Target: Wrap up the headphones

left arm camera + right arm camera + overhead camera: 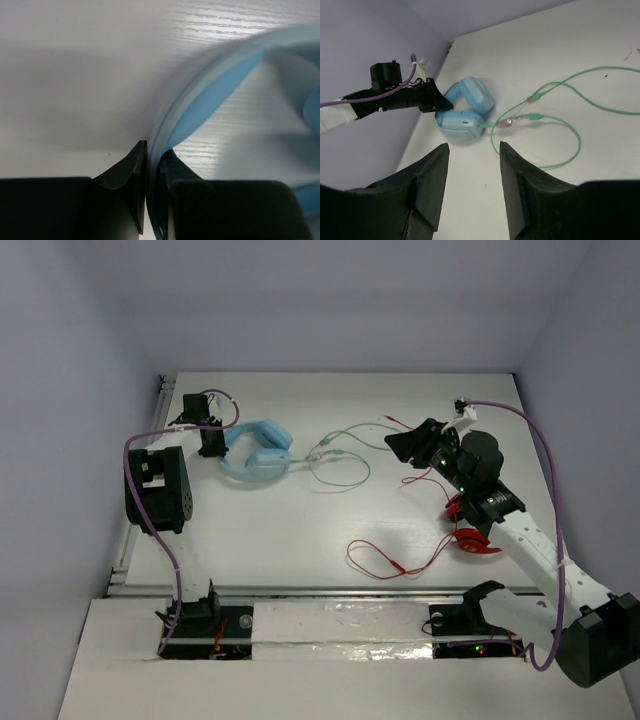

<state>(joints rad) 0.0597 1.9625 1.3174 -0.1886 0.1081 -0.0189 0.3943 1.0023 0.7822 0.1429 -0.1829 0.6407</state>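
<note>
Step judged: headphones being anchored before winding. They are seen at 10 o'clock on the matte white table. The smooth, curved headband is clamped in the left gripper. The thin mint cable is sprawled in loose loops toward 3 o'clock. The right gripper is spread apart, empty. Next, the cable must be gathered.

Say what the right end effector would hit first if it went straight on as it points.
Probably the wall past the table's left side, well above the headphones; depth is unclear.
</note>
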